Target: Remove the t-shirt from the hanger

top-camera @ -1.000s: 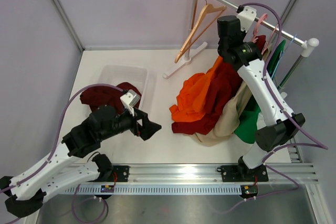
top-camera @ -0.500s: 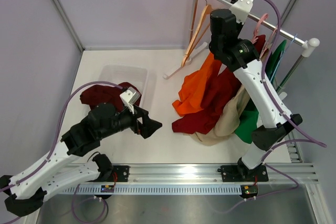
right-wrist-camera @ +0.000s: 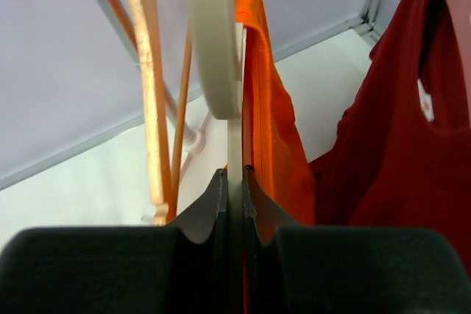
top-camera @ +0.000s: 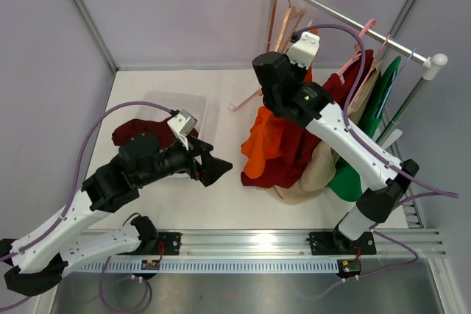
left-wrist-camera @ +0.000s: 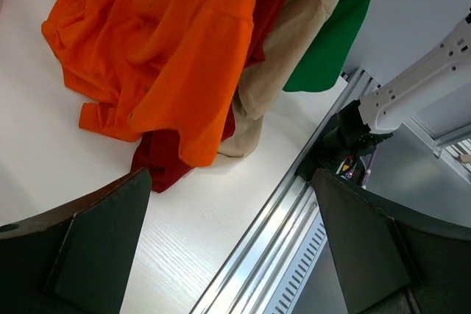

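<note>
Right gripper [right-wrist-camera: 235, 182]: my fingers closed on thin edge of cream hanger [right-wrist-camera: 213, 49], out in front of rack's rail. Orange t-shirt [top-camera: 263, 141] hangs on that hanger, cloth touching my right finger. Its lower part is heaped on table [top-camera: 221, 204] over dark red shirt [top-camera: 283, 173]. Wooden hanger [right-wrist-camera: 147, 71] just beside cream one. Left gripper [top-camera: 215, 169]: my fingers spread wide, holding nothing, high over table, near heap, apart from it.
</note>
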